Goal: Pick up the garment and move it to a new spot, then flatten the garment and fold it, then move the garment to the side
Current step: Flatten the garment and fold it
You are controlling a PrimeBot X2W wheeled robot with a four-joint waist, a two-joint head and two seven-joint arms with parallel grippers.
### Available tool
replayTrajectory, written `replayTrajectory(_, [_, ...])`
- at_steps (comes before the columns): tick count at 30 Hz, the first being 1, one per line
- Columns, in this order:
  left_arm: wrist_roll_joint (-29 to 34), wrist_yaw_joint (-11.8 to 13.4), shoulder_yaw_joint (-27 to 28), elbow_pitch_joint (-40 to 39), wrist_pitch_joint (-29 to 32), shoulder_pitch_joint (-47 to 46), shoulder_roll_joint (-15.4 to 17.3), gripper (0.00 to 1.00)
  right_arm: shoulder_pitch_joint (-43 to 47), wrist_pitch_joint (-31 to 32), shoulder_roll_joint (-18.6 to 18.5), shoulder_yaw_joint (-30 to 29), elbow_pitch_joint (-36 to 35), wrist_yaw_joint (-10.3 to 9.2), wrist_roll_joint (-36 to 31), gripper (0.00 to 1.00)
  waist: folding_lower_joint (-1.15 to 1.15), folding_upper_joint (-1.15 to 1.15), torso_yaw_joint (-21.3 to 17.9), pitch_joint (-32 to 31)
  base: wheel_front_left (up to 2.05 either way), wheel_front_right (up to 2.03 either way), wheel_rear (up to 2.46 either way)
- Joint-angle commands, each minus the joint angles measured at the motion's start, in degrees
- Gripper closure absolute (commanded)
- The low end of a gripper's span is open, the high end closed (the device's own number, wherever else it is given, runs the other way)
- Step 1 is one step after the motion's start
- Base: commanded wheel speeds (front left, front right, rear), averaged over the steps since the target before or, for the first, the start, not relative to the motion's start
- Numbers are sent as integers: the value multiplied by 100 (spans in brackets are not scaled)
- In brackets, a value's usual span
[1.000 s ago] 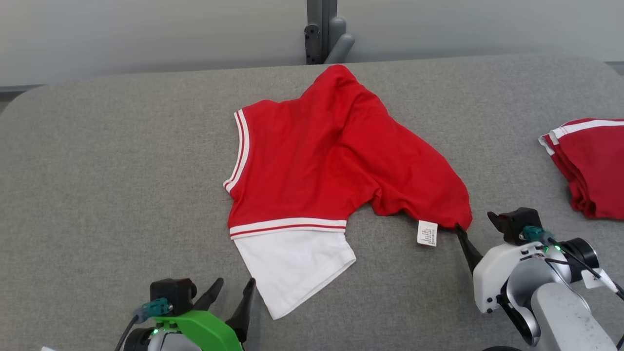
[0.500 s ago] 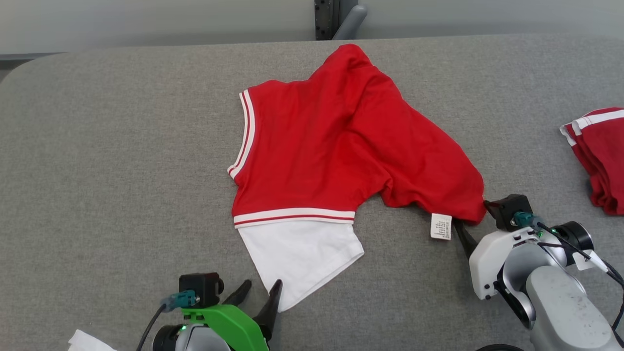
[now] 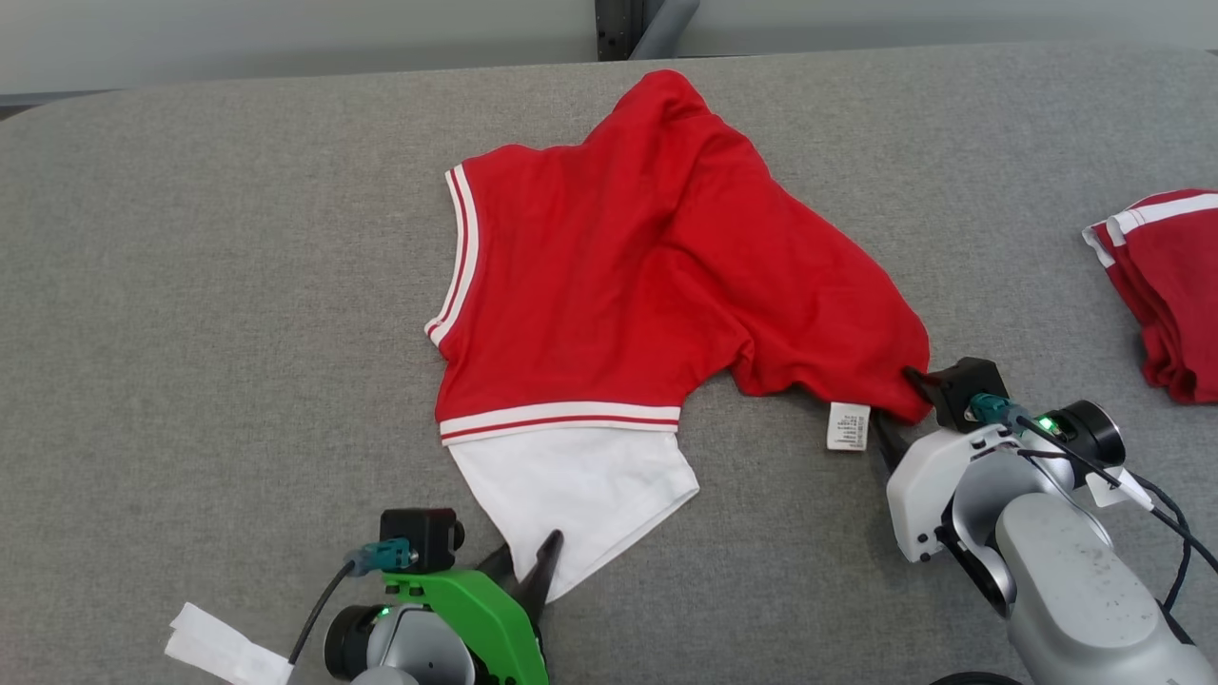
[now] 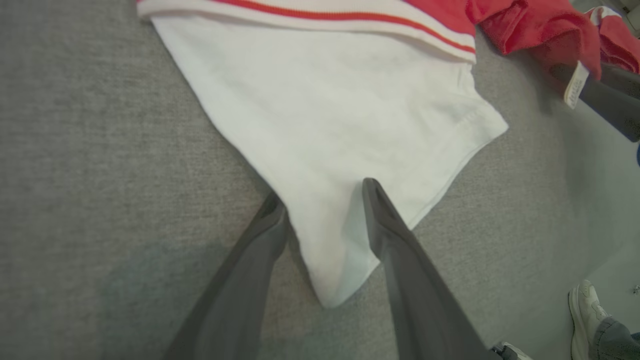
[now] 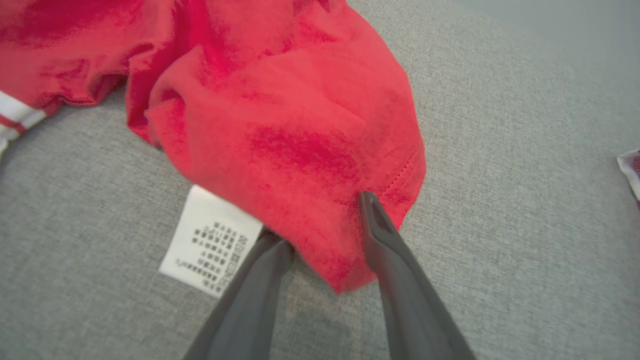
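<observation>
Looks like a robotics lab or test room, and here is why: the work surface is a broad table (image 3: 190,285) wrapped in plain grey fabric, its corners rounded; behind it runs a bare, pale wall (image 3: 285,38); a dark metal post (image 3: 617,24) with a grey bracket stands at the table's far edge. One red garment (image 3: 618,266) lies spread mid-table, a second red garment (image 3: 1170,285) sits folded at the right; and off the table's edge, a person's pale shoe (image 4: 582,310) on a smooth grey floor (image 4: 617,260).
</observation>
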Motion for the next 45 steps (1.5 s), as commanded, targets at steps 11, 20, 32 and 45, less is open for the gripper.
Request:
replayTrajectory(11, [-1242, -270, 560, -1904, 86, -670, 476, 100, -275, 242, -486, -286, -1095, -9, 840, 100, 0, 0, -43, 20, 0, 0, 0])
replayTrajectory(20, [-2025, 185, 1594, -3539, 1689, -3451, 1419, 100, -1557, 2173, -1570, -887, -3427, -9, 1596, 100, 0, 0, -55, 912, 0, 0, 0])
replayTrajectory(32, [-1145, 153, 1505, -524, 801, -7104, 1164, 100, -4556, 2495, -1244, -476, -2388, -9, 1355, 100, 0, 0, -12, 2050, 0, 0, 0])
replayTrajectory(45, [-329, -282, 1203, 2073, -2495, -9628, 771, 100, -7116, -131, 395, -1490, 313, -9, -771, 100, 0, 0, -267, 2854, 0, 0, 0])
